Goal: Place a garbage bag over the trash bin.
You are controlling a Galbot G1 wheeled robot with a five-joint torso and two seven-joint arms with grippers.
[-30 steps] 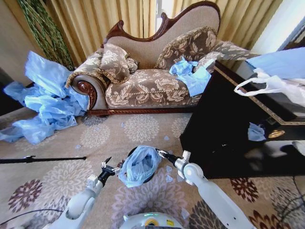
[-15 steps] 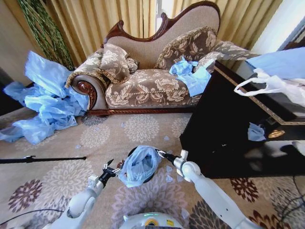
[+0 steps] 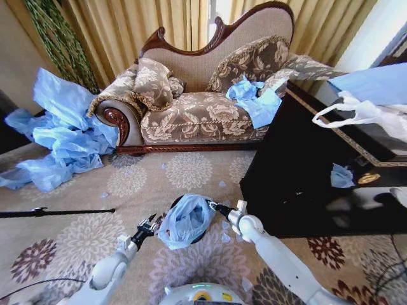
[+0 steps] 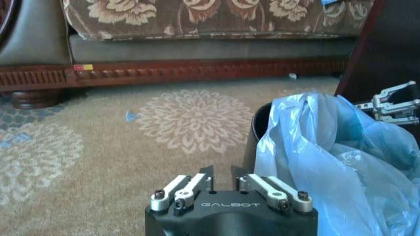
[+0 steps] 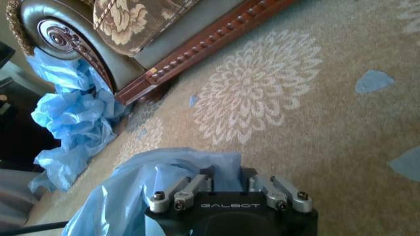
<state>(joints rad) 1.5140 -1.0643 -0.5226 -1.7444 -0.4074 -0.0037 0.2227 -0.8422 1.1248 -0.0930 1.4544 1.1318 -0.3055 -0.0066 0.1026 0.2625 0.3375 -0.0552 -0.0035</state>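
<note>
The light blue garbage bag (image 3: 186, 220) sits crumpled in and over the small black trash bin (image 3: 175, 204) on the flowered rug. Part of the bin's dark rim (image 4: 260, 124) shows beside the bag (image 4: 328, 147). My left gripper (image 3: 149, 223) is open just left of the bag, with only rug between its fingers (image 4: 222, 171). My right gripper (image 3: 212, 205) is at the bag's far right edge, closing on a fold of the bag (image 5: 190, 162). The right gripper also shows (image 4: 367, 104) against the bag in the left wrist view.
A tall black cabinet (image 3: 299, 171) stands close on the right, with a white handled bag (image 3: 356, 113) on top. The sofa (image 3: 203, 114) lies ahead, a heap of blue bags (image 3: 63, 140) at the left. A black rod (image 3: 57, 211) lies on the rug with small blue scraps (image 3: 224, 236).
My left gripper has come down a little, still left of the bag. My right arm has drawn slightly left toward the bin, still at the bag's edge.
</note>
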